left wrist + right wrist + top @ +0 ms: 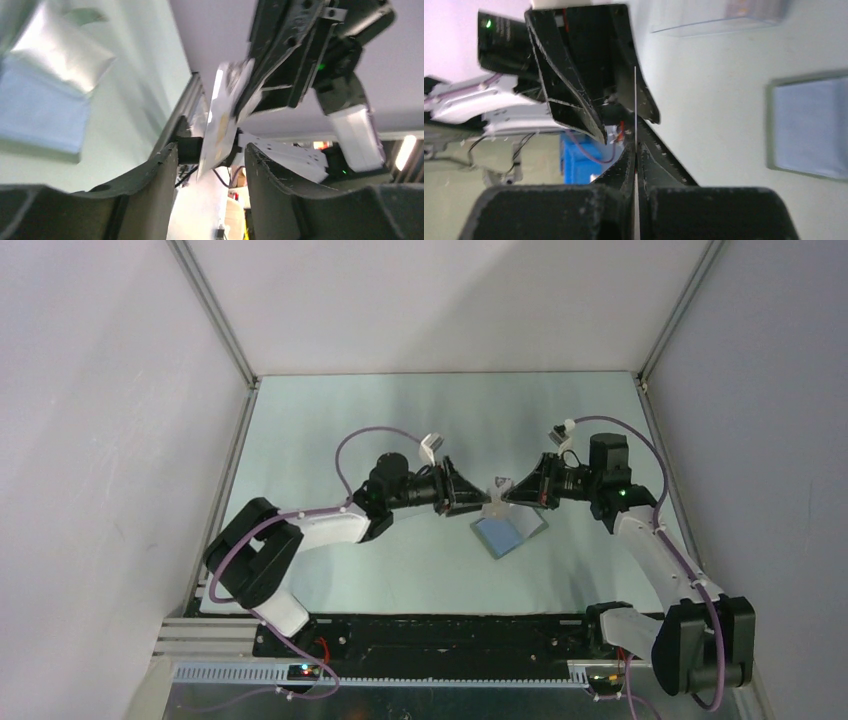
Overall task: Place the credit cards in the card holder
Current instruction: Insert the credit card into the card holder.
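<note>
One pale credit card (495, 508) hangs in the air between my two grippers, above the table. My right gripper (505, 490) is shut on it; in the right wrist view the card (635, 100) shows edge-on, pinched between the closed fingers (624, 170). My left gripper (484, 503) faces it and is open; in the left wrist view the card (220, 125) dips between its spread fingers (165, 185) without being clamped. The card holder (508, 535) lies open on the table just below, light-blue inside up. It also shows in the left wrist view (42, 112) and the right wrist view (811, 127).
A clear plastic case (724, 15) lies on the table beyond the card holder in the right wrist view. Grey enclosure walls (120, 440) and metal frame rails (230, 470) bound the table on the left, right and back.
</note>
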You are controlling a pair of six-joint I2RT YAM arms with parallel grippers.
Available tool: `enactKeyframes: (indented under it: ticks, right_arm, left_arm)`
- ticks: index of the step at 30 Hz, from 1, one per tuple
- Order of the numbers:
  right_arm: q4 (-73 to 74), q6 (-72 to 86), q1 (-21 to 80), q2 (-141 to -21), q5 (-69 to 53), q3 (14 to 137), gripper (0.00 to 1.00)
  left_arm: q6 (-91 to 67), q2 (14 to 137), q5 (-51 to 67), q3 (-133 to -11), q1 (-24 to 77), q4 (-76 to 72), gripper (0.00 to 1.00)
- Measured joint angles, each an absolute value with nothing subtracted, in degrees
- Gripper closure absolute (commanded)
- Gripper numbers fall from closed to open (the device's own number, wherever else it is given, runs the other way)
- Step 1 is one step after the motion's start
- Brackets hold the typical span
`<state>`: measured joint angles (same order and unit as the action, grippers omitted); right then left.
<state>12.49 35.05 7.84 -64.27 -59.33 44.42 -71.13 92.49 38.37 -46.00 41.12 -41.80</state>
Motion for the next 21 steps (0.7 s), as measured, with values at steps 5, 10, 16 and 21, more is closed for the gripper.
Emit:
enactKeyframes:
  ticks: [5, 10, 16, 21]
  right_arm:
    - [22.0, 26.5, 5.1, -65.1, -47.9, 44.3, 1.00]
    - [27.2, 21.8, 4.3, -71.2, -37.4, 44.3, 1.00]
    - [29.0, 19.2, 4.5, -78.6, -30.2, 44.7, 1.00]
    - [28.7, 17.8, 6.2, -82.9, -26.4, 46.7, 1.00]
  left_arm:
    - [-71.2, 90.3, 29.6, -35.4, 41.5, -38.9, 0.45]
    - [-70.6, 90.6, 22.7, -33.4, 44.1, -29.5, 0.49]
    - [-70.5, 95.8, 19.6, -36.2, 47.4, -23.7, 0.61]
    - [-70.1, 99.0, 18.9, -37.2, 47.9, -22.4, 0.71]
